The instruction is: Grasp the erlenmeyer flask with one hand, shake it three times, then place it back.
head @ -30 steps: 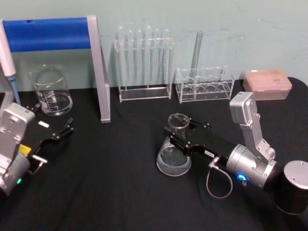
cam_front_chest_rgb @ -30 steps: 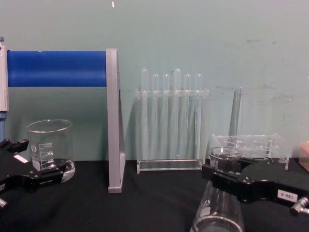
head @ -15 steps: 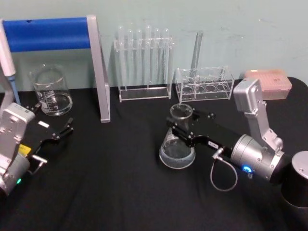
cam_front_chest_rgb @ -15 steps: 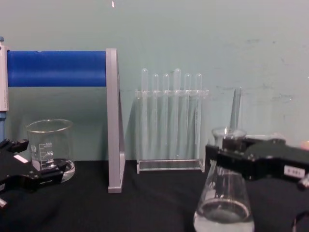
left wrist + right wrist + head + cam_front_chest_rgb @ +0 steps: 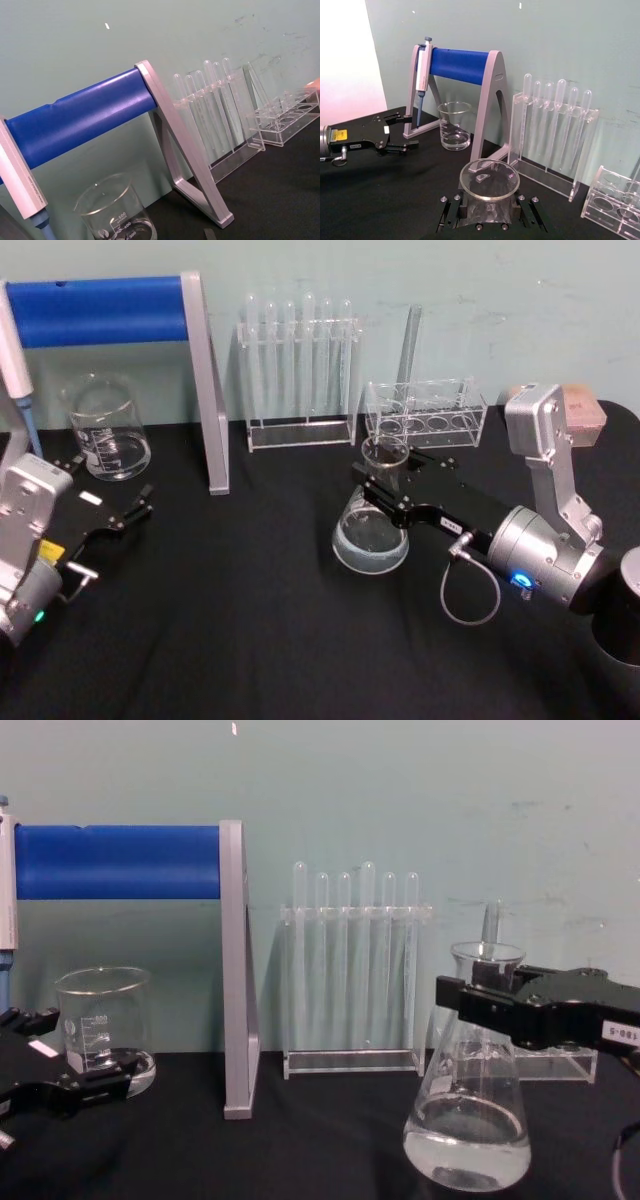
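Since a second earlier, the erlenmeyer flask (image 5: 371,538) had risen off the tabletop (image 5: 250,620) and been carried a little away from us, toward the low tube rack (image 5: 425,418) at the back. In the chest view its round base (image 5: 467,1120) had come fully into sight, seemingly clear of the black surface and slightly tilted.

We judged the grasp done and the lift done. Whether this rise was the first shake or only the pick-up we could not tell. So the three shakes, or most of them, were still ahead, and so was setting the flask back down.

The right tool (image 5: 390,490) was clamped on the flask's narrow neck just under the flared rim, one finger on each side. The wide body hung below the fingers, with what looked like a little clear liquid in the bottom. From the right wrist view we looked down onto the open rim (image 5: 490,179), held snug between the fingers (image 5: 451,214).

The left tool (image 5: 112,485) lay parked on the tabletop near the beaker (image 5: 105,430), its fingers spread and holding nothing, well apart from the flask.
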